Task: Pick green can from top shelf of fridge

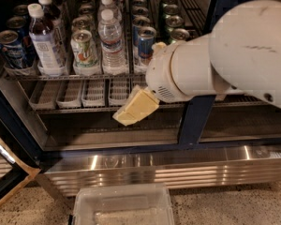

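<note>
Camera view. Hanging before the lower rack (79, 96) with the pincer (136, 108); cannot tell if apart or together. Must reach up and right to green can (179, 33), standing upright at front of top shelf (61, 77), partly behind arm (234, 55).

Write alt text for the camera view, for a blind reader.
A robot's gripper hangs before the lower rack of the fridge, below the top shelf. There, green cans stand behind the white arm, right of blue-and-silver cans, water bottles and a white can.
</note>
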`<state>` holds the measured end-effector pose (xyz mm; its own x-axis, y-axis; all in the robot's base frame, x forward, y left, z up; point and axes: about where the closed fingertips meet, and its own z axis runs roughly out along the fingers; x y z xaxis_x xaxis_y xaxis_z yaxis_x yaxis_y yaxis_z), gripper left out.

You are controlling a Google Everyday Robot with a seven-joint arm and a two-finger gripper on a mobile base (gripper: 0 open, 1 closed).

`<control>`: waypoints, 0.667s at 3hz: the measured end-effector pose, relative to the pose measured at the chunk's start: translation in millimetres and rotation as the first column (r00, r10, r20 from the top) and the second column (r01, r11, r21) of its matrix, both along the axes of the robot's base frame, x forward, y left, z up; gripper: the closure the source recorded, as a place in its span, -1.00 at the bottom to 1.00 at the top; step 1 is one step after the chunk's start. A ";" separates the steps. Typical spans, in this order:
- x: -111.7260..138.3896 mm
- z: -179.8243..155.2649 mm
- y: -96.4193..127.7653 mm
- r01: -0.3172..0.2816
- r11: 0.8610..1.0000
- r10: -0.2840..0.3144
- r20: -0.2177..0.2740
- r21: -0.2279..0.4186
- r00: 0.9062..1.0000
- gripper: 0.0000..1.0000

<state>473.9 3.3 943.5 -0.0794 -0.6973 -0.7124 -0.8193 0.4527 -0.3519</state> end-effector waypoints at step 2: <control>21.3 -3.6 -34.9 0.154 0.986 -0.156 0.027 0.062 0.987 -1.00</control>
<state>495.2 -31.7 939.9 -0.1595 -0.6349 -0.7560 -0.7264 0.5940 -0.3456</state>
